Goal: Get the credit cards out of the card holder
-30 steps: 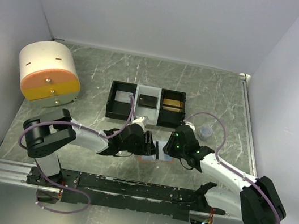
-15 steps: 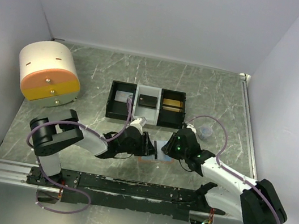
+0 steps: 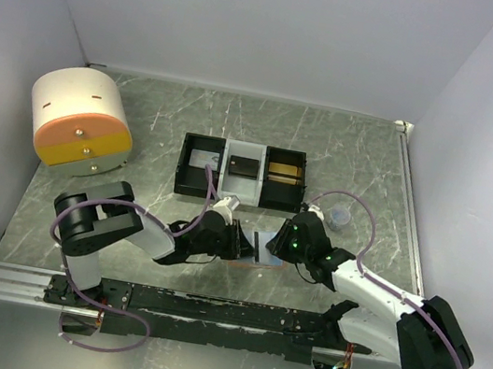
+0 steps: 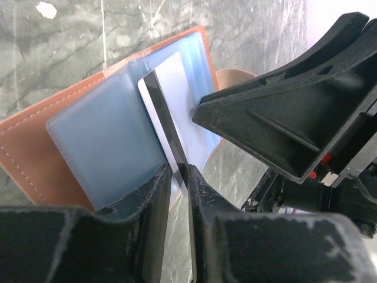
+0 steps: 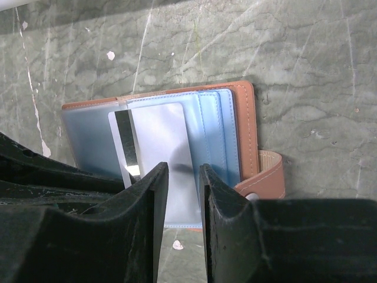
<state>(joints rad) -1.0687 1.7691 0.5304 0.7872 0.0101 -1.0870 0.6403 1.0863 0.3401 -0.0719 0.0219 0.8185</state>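
The card holder (image 3: 260, 247) lies open on the table between my two grippers, salmon-orange with light blue sleeves (image 4: 106, 141). In the left wrist view it (image 4: 29, 147) fills the upper left. My left gripper (image 4: 178, 171) is closing on the edge of a white card (image 4: 179, 82) with a black stripe, which sticks partly out of a sleeve. In the right wrist view the same card (image 5: 156, 135) lies over the open holder (image 5: 244, 118). My right gripper (image 5: 184, 172) has a narrow empty gap between its jaws and sits low over the holder's right half.
A black-and-white three-compartment tray (image 3: 180, 166) stands behind the holder, with cards in its compartments. A cream and orange drum-shaped box (image 3: 82, 119) sits at the far left. A small blue-grey cup (image 3: 340, 218) stands to the right of the tray. The two grippers are almost touching.
My left gripper has closed further and turned a little over the holder. The right arm has hardly moved.
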